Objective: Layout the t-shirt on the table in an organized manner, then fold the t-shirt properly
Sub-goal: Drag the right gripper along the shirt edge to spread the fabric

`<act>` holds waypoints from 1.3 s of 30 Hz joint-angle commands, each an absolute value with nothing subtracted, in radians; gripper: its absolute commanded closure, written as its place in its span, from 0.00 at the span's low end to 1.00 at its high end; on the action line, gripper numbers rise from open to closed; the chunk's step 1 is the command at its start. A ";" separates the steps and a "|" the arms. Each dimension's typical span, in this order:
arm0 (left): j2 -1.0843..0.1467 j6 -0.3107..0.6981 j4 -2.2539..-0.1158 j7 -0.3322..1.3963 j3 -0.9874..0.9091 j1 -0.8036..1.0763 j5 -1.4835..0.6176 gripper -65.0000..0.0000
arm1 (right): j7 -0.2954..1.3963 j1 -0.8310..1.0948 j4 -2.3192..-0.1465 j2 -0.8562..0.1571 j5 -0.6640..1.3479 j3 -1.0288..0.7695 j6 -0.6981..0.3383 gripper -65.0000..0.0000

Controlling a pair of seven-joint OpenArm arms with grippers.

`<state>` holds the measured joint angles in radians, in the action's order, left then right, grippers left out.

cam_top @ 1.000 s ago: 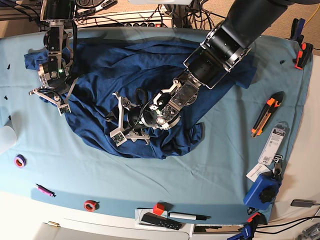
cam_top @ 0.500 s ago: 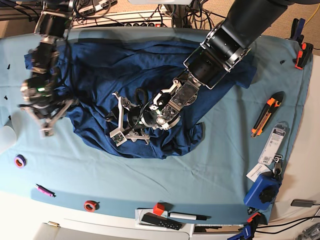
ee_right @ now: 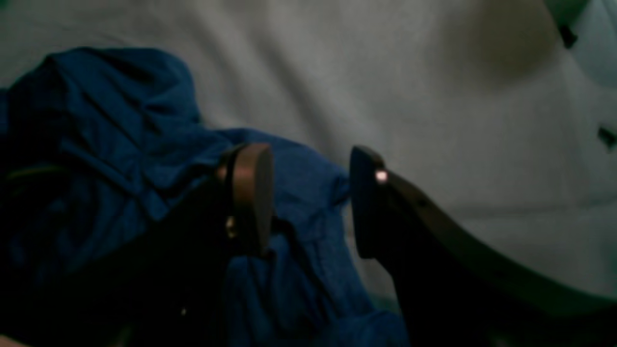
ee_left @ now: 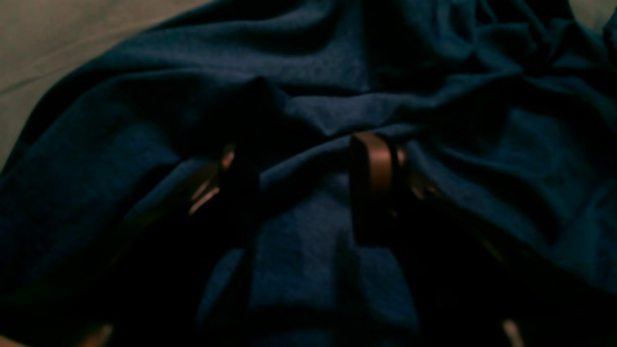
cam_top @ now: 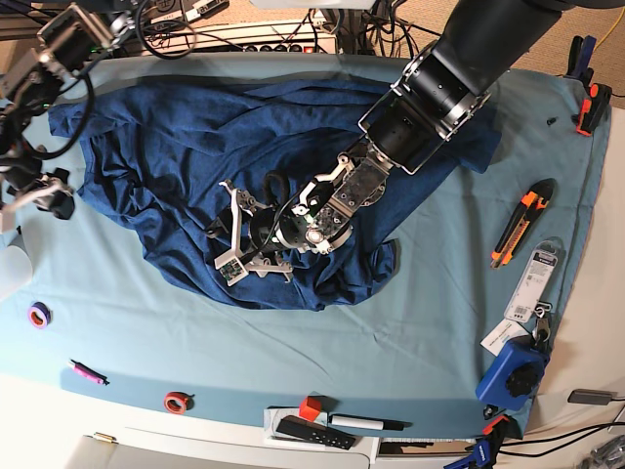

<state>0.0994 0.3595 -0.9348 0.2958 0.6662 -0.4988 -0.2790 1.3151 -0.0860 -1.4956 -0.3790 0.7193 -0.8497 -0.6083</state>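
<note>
The dark navy t-shirt lies wrinkled across the table's middle and far left. My left gripper hovers above the shirt's near part. In the left wrist view this gripper is open, its fingers above the t-shirt with nothing between them. My right gripper hangs at the table's left edge, just off the shirt's left side. In the right wrist view it is open and holds nothing, above the t-shirt's edge and the teal cloth.
An orange-and-black box cutter, a packaged item and a blue tool lie at the right. Tape rolls, a pink marker, a red cube, a remote and a pen line the front edge.
My right gripper opened, let go of the shirt's left part and swung left off the shirt to the table's edge. The left arm has not moved.
</note>
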 commanded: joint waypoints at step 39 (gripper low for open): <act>0.113 0.363 -0.952 0.270 0.662 -0.529 -0.289 0.55 | 1.155 -0.185 -0.968 -0.518 0.863 -1.068 -0.698 1.00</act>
